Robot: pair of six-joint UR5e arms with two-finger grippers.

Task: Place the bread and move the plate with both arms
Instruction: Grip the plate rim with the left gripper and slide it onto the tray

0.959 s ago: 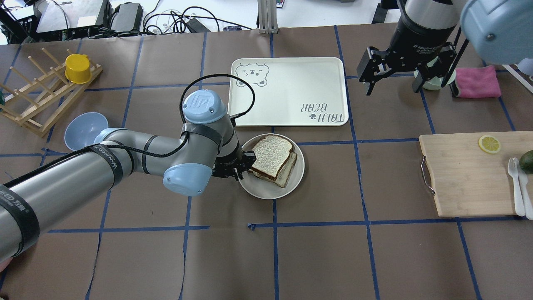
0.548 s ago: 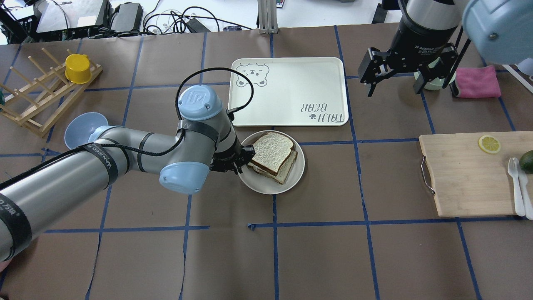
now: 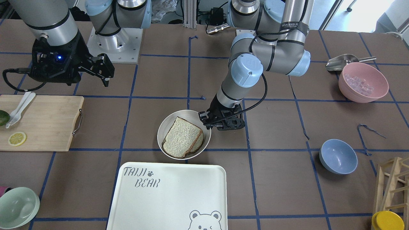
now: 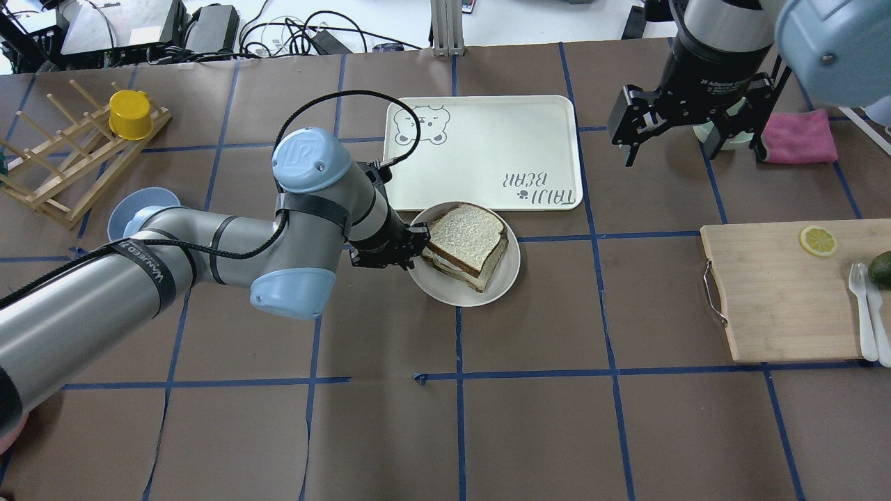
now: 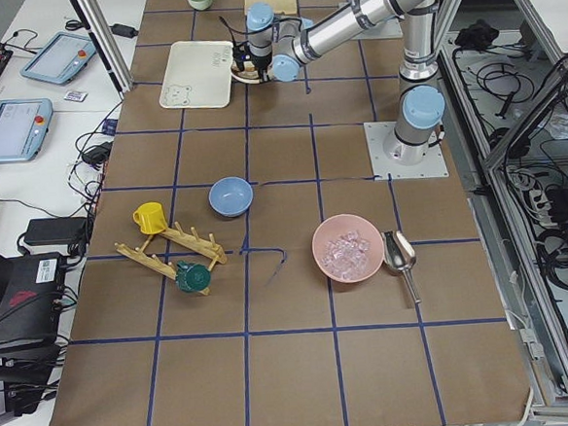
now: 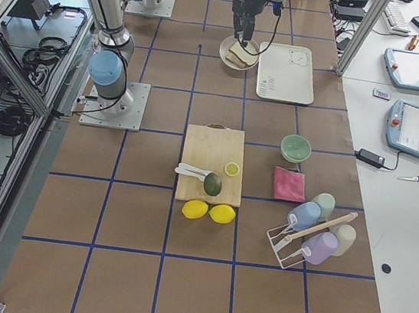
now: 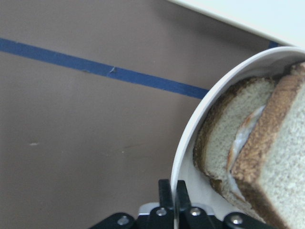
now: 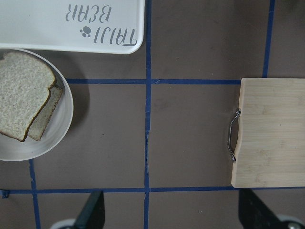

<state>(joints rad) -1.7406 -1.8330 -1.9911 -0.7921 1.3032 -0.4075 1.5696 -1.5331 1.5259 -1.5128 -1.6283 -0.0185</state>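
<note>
The round cream plate carries a stack of two slices with white filling between them; the plain bread lies on top. My left gripper is shut on the plate's left rim, as the left wrist view shows with the rim between the jaws. The plate's far edge meets the near edge of the tray. In the front view the plate, the bread and the left gripper sit mid-table. My right gripper hangs open and empty above the far right of the table.
The "TAIJI BEAR" tray lies just beyond the plate. A wooden cutting board with a lemon slice is at the right. A blue bowl, a wooden rack and a pink cloth lie around.
My left gripper has carried the plate with the bread away from the robot and slightly right, up to the tray's near edge. The right gripper has drifted slightly right.
</note>
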